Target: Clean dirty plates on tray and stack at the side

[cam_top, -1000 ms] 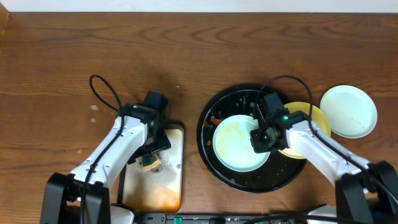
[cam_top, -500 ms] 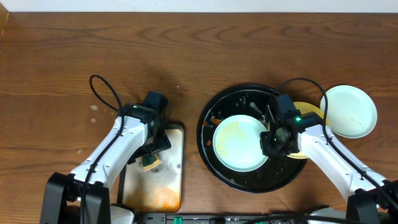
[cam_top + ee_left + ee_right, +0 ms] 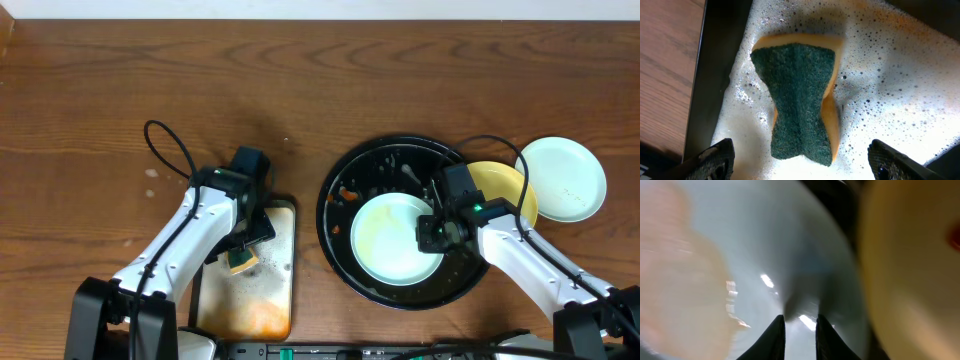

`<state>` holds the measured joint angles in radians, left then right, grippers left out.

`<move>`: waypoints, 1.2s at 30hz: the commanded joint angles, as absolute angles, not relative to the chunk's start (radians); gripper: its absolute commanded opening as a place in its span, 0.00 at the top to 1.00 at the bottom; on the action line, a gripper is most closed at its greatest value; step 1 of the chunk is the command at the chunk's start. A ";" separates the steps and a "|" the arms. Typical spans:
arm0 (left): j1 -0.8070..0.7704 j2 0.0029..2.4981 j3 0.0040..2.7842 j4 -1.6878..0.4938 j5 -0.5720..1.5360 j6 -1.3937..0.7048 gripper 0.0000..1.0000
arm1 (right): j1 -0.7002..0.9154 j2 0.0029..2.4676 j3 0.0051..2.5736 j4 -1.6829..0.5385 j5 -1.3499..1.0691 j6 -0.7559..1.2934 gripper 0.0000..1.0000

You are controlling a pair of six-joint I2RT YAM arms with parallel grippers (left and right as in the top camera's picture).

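Overhead, a pale mint-blue round plate point(image 3: 385, 245) lies in the large round black tray point(image 3: 380, 165). The right gripper point(image 3: 430, 233) sits at its right edge, jaws nearly closed, grip unclear. A pale yellow plate point(image 3: 505, 185) overlaps the tray's rim, a second mint plate point(image 3: 565, 175) beside it. The left gripper point(image 3: 802, 156) gapes above a green-yellow sponge point(image 3: 800, 100).

No legible text, label, brand, number or sign appears on the plates point(image 3: 395, 238), tray point(image 3: 372, 168) or desk point(image 3: 100, 90).
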<state>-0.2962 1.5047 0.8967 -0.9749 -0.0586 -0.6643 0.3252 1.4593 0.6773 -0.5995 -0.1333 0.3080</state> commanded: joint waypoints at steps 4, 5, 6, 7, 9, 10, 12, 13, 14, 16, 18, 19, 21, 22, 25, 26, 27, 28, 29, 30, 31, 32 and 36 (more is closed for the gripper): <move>-0.291 1.502 0.892 -0.978 -0.064 -0.659 0.14 | 0.320 1.435 0.719 -0.637 -0.255 0.175 0.83; -0.291 1.502 0.892 -0.978 -0.064 -0.659 0.14 | 0.319 1.423 0.731 -0.661 -0.249 0.175 0.82; -0.291 1.502 0.892 -0.978 -0.064 -0.659 0.14 | 0.319 1.408 0.744 -0.693 -0.229 0.176 0.82; -0.291 1.502 0.892 -0.978 -0.064 -0.659 0.14 | 0.319 1.396 0.752 -0.721 -0.205 0.182 0.81; -0.291 1.502 0.892 -0.978 -0.064 -0.659 0.14 | 0.319 1.373 0.758 -0.770 -0.146 0.203 0.80; -0.291 1.502 0.892 -0.978 -0.064 -0.659 0.14 | 0.319 1.365 0.758 -0.788 -0.120 0.212 0.80; -0.291 1.502 0.892 -0.978 -0.064 -0.659 0.14 | 0.319 1.363 0.758 -0.810 -0.086 0.217 0.80; -0.291 1.502 0.892 -0.978 -0.064 -0.659 0.14 | 0.319 1.364 0.758 -0.819 -0.073 0.225 0.80; -0.291 1.502 0.892 -0.978 -0.064 -0.659 0.14 | 0.319 1.364 0.757 -0.826 -0.057 0.241 0.80; -0.291 1.502 0.892 -0.978 -0.064 -0.659 0.14 | 0.319 1.364 0.757 -0.840 -0.027 0.266 0.80; -0.291 1.502 0.892 -0.978 -0.064 -0.659 0.14 | 0.319 1.365 0.757 -0.849 0.014 0.292 0.79; -0.291 1.502 0.892 -0.978 -0.064 -0.659 0.14 | 0.319 1.366 0.757 -0.850 0.027 0.297 0.79; -0.291 1.502 0.892 -0.978 -0.064 -0.659 0.14 | 0.319 1.369 0.756 -0.852 0.030 0.300 0.79; -0.291 1.502 0.892 -0.978 -0.064 -0.659 0.14 | 0.319 1.372 0.755 -0.852 0.030 0.307 0.79; -0.291 1.502 0.892 -0.978 -0.064 -0.659 0.14 | 0.319 1.384 0.732 -0.815 0.026 0.311 0.79; -0.291 1.502 0.892 -0.978 -0.064 -0.659 0.14 | 0.319 1.390 0.720 -0.793 0.020 0.310 0.79; -0.291 1.502 0.892 -0.978 -0.064 -0.659 0.13 | 0.319 1.396 0.708 -0.768 0.018 0.310 0.79; -0.291 1.502 0.892 -0.978 -0.064 -0.659 0.14 | 0.319 1.406 0.696 -0.744 0.018 0.310 0.79; -0.291 1.502 0.892 -0.978 -0.064 -0.659 0.14 | 0.319 1.417 0.687 -0.727 0.018 0.311 0.79; -0.291 1.502 0.892 -0.978 -0.064 -0.659 0.14 | 0.319 1.429 0.683 -0.719 0.018 0.313 0.79; -0.291 1.502 0.892 -0.978 -0.064 -0.659 0.14 | 0.319 1.443 0.681 -0.716 0.022 0.323 0.79; -0.291 1.502 0.892 -0.978 -0.064 -0.659 0.14 | 0.319 1.452 0.680 -0.714 0.027 0.327 0.79; -0.291 1.502 0.892 -0.978 -0.064 -0.659 0.13 | 0.319 1.473 0.680 -0.706 0.017 0.344 0.83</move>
